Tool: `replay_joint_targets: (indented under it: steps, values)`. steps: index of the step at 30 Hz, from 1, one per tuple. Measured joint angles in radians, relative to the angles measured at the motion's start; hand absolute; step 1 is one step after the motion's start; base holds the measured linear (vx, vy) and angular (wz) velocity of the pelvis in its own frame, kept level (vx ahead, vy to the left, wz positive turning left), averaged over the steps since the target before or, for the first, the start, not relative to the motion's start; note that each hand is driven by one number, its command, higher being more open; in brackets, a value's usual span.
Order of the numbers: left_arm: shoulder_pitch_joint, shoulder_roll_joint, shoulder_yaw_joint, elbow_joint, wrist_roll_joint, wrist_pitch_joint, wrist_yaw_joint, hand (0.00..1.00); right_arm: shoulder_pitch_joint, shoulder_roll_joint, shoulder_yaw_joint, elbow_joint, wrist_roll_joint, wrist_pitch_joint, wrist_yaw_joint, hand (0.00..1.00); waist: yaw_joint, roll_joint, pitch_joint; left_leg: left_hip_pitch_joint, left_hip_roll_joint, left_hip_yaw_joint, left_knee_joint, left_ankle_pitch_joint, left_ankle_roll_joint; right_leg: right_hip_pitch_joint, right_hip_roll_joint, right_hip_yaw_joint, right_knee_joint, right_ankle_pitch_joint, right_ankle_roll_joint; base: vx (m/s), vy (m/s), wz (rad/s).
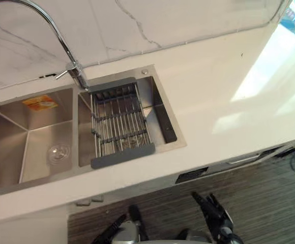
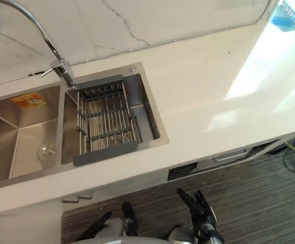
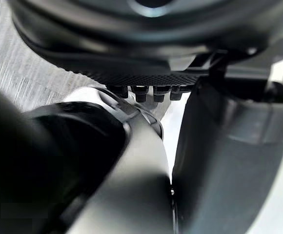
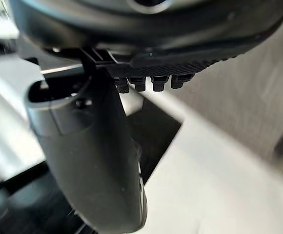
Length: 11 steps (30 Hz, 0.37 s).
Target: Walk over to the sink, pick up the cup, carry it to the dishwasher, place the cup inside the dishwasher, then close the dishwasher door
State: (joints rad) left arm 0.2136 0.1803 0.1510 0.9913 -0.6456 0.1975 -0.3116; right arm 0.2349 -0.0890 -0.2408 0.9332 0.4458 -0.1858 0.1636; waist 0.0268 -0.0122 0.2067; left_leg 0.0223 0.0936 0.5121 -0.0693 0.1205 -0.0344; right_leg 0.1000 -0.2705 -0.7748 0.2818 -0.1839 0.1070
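I see my left hand [image 1: 118, 225] and right hand [image 1: 212, 206] low, short of the counter [image 1: 213, 91] edge, fingers loose and holding nothing. The sink [image 1: 35, 147] lies ahead, mostly beyond the left hand. I cannot tell where the cup is.

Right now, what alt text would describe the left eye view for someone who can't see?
A steel double sink in a white countertop, from above, a wire drain rack in its right basin and a curved tap behind. Below, the robot's left hand and right hand hang open, empty.
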Motion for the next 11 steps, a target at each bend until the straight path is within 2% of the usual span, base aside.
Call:
replay_joint_targets:
  steps: [2, 3, 4, 5, 6, 7, 8, 10, 11]
  values:
    - [-0.021, 0.004, -0.004, 0.032, 0.014, 0.022, 0.008, 1.00, 0.001, -0.018, -0.043, 0.048, -0.068, 0.005, -0.051, 1.00, -0.024, -0.011, 0.000, 0.014, -0.020, -0.011, -0.002, -0.046, 0.005, -0.065, -0.091, 0.069, 0.222, -0.004, 0.010, 0.09, 0.131, 0.13]
    - [-0.023, 0.011, -0.006, 0.032, 0.022, 0.035, 0.008, 1.00, 0.001, -0.014, -0.070, 0.070, -0.055, 0.017, -0.070, 1.00, -0.026, -0.020, -0.003, 0.028, -0.035, -0.021, -0.002, -0.056, 0.011, -0.108, -0.136, 0.129, 0.337, 0.013, -0.009, 0.08, 0.126, 0.41]
    - [-0.023, 0.022, -0.016, 0.033, 0.027, 0.047, 0.009, 1.00, 0.004, -0.010, -0.100, 0.090, 0.019, 0.050, -0.091, 1.00, -0.034, -0.028, -0.007, 0.044, -0.047, -0.049, -0.003, -0.065, 0.017, -0.155, -0.166, 0.219, 0.451, 0.072, -0.016, 0.11, 0.109, 0.52]
    - [-0.023, 0.026, -0.026, 0.033, 0.028, 0.050, 0.009, 1.00, 0.006, -0.009, -0.116, 0.102, 0.070, 0.068, -0.098, 1.00, -0.040, -0.028, -0.007, 0.051, -0.048, -0.068, -0.003, -0.069, 0.021, -0.172, -0.169, 0.265, 0.491, 0.116, -0.004, 0.17, 0.055, 0.75]
    - [-0.025, 0.031, -0.035, 0.032, 0.028, 0.056, 0.010, 1.00, 0.008, -0.005, -0.148, 0.120, 0.143, 0.097, -0.103, 1.00, -0.049, -0.026, -0.007, 0.061, -0.048, -0.103, -0.004, -0.072, 0.025, -0.205, -0.171, 0.317, 0.569, 0.189, -0.005, 0.19, 0.025, 0.89]
    - [-0.034, 0.040, -0.043, 0.028, 0.028, 0.064, 0.018, 1.00, 0.002, 0.013, -0.194, 0.133, 0.199, 0.127, -0.109, 1.00, -0.053, -0.012, -0.007, 0.060, -0.040, -0.144, 0.002, -0.078, 0.033, -0.240, -0.153, 0.363, 0.567, 0.085, 0.024, 0.22, 0.001, 1.30]
    - [-0.045, 0.042, -0.043, 0.027, 0.031, 0.077, 0.037, 1.00, 0.001, 0.031, -0.205, 0.140, 0.207, 0.149, -0.107, 1.00, -0.059, -0.005, -0.003, 0.053, -0.025, -0.205, 0.009, -0.082, 0.031, -0.246, -0.104, 0.381, 0.445, -0.005, 0.028, 0.13, -0.010, 1.21]
    - [-0.051, 0.048, -0.043, 0.027, 0.044, 0.087, 0.040, 1.00, 0.001, 0.052, -0.204, 0.139, 0.195, 0.151, -0.107, 1.00, -0.067, -0.006, -0.004, 0.053, -0.020, -0.250, 0.008, -0.083, 0.028, -0.246, -0.070, 0.406, 0.326, -0.008, 0.024, 0.11, -0.066, 1.01]
    - [-0.055, 0.057, -0.043, 0.027, 0.067, 0.096, 0.038, 1.00, -0.003, 0.078, -0.201, 0.137, 0.192, 0.152, -0.107, 1.00, -0.069, -0.017, -0.009, 0.049, -0.029, -0.290, 0.008, -0.080, 0.017, -0.245, -0.035, 0.459, 0.174, 0.029, 0.026, 0.10, -0.085, 0.74]
